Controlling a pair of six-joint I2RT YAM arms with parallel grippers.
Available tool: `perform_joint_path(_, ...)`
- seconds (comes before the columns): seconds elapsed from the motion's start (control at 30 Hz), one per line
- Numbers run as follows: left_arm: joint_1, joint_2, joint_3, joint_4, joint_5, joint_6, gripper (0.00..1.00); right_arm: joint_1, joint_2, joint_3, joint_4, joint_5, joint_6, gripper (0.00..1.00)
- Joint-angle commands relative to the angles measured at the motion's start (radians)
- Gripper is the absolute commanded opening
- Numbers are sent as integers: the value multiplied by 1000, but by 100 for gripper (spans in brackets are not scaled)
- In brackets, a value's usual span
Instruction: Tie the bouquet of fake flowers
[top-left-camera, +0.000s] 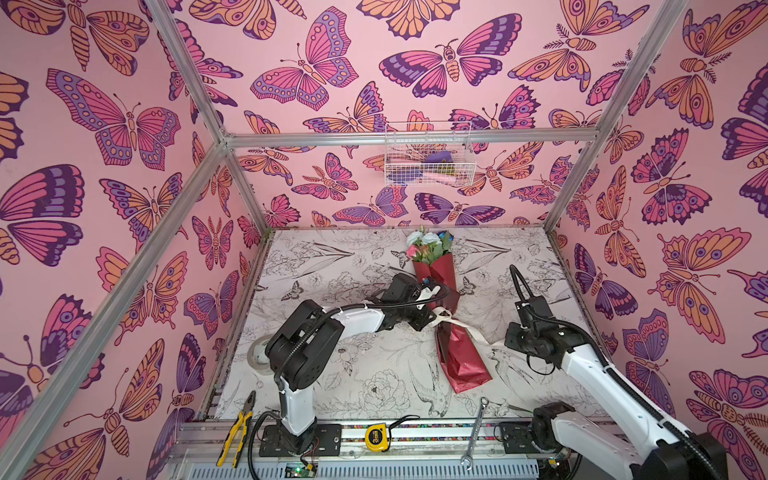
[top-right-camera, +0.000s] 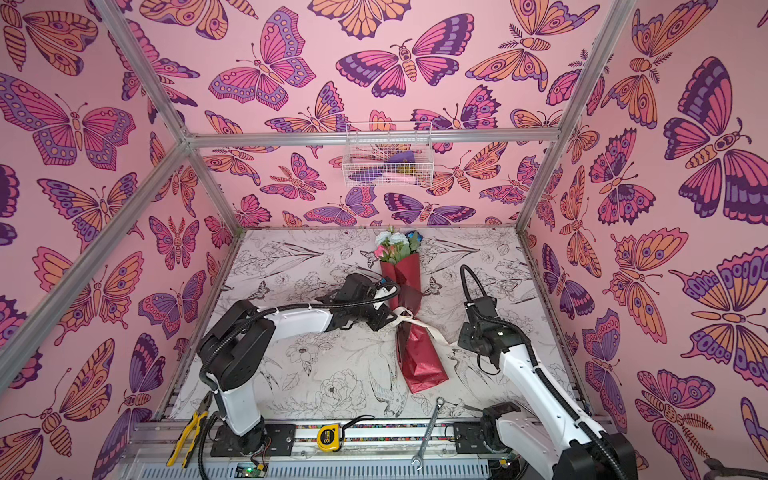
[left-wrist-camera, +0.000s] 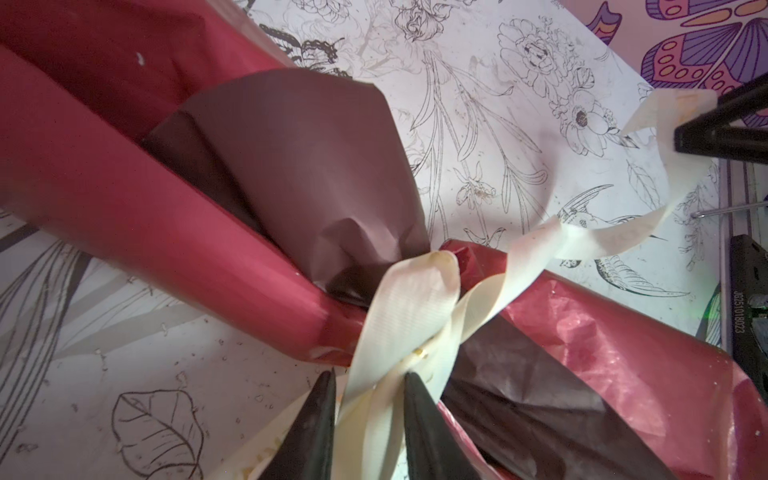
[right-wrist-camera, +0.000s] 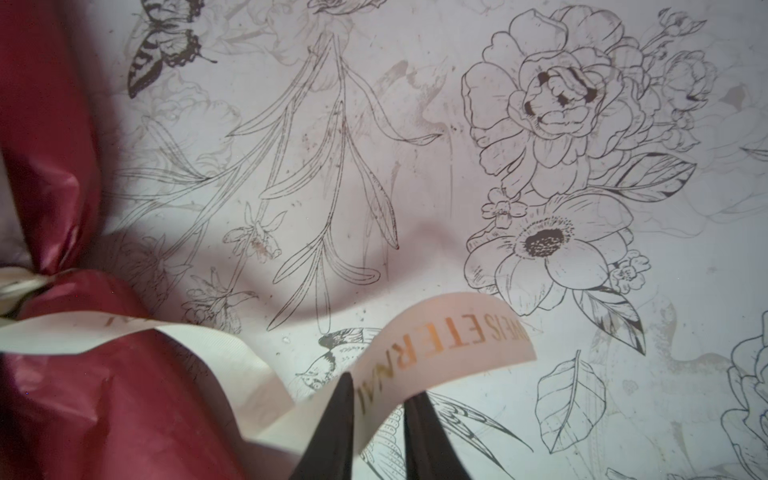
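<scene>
Gold lettering on the ribbon (right-wrist-camera: 436, 345) reads "ETERNAL", just past my right gripper (right-wrist-camera: 380, 386). Its jaws sit apart, the ribbon loose between them. The tape measure (top-left-camera: 377, 437) says "3m". My left gripper (left-wrist-camera: 370, 374) straddles the ribbon at the knot, can't tell if it's pinching. My left arm's bent, reaching in low. The bouquet (top-left-camera: 461, 353) lies flat between both grippers.

red-wrapped bouquet (top-right-camera: 419, 361) on flower-printed tabletop (top-right-camera: 490, 257)
</scene>
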Motion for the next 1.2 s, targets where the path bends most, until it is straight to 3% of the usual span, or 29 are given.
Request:
perform_joint_path(0.0, 6, -24, -18, 39, 29, -19, 37, 11, -53, 13, -67, -83, 8, 32)
perform_joint_path(0.23, 6, -34, -16, 50, 51, -31, 48, 83, -72, 79, -80, -144, -17, 41)
perform_joint_path(0.4, 9, -21, -1, 50, 40, -38, 50, 107, 64, 68, 75, -264, -93, 48)
perform_joint_path(0.6, 11, 2, 21, 51, 47, -53, 50, 107, 269, 98, 243, -248, -189, 54)
perform_joint_path(0.8, 11, 9, 22, 56, 55, -65, 49, 107, 463, 126, 374, -293, -227, 55)
perform_joint_path(1.0, 7, 25, 27, 63, 66, -75, 50, 107, 535, 100, 449, -300, -222, 54)
perform_joint_path(1.1, 7, 27, 28, 63, 59, -76, 50, 108, 555, 88, 480, -285, -212, 49)
perform_joint_path(1.17, 7, 26, 27, 62, 51, -76, 49, 107, 568, 88, 494, -265, -206, 40)
